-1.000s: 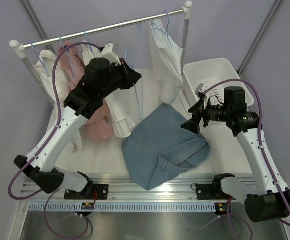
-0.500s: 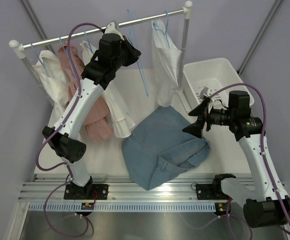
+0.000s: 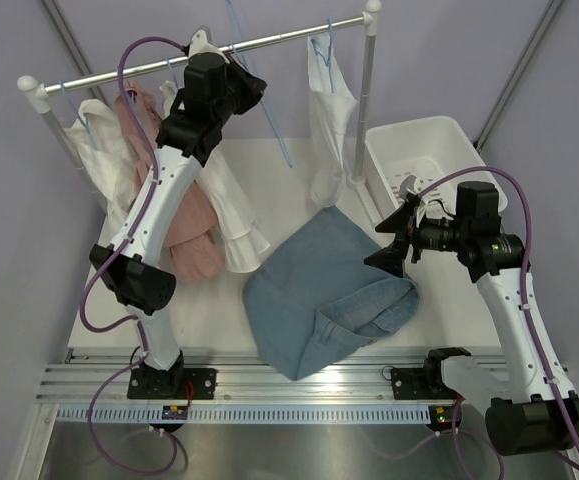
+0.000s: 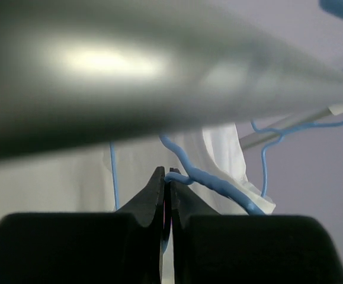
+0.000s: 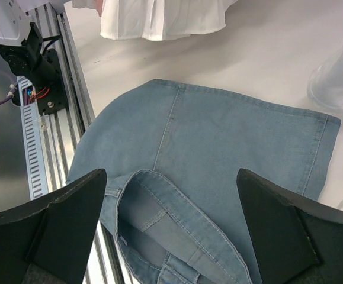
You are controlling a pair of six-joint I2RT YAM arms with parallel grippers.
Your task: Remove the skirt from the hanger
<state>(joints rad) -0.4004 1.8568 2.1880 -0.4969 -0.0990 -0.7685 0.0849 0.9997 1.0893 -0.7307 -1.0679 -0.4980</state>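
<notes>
- top external view shows the table (image 3: 269, 190) with the denim skirt (image 3: 319, 290) lying flat on it, near the front edge, free of any hanger; the waistband is folded open toward my bases.
- the rail (image 3: 289, 40) across the back carries white and pink clothes (image 3: 204, 215); none of them is part of my job.
- the bare blue hanger (image 3: 277, 135) is up at the rail with nothing hanging from it, so i judge the removal itself done; what is left, as i read it, is hooking or letting go of the hanger.
- the white basket (image 3: 429, 150) stands at the right, just beside the skirt's far corner.
- my right gripper (image 5: 171, 174) hovers above the skirt with its fingers spread wide, gripping nothing.
- my left gripper (image 4: 166, 180) is pressed closed on the hanger's wire, right under the rail.
- no brand, label or writing can be read on anything, the skirt included.
</notes>
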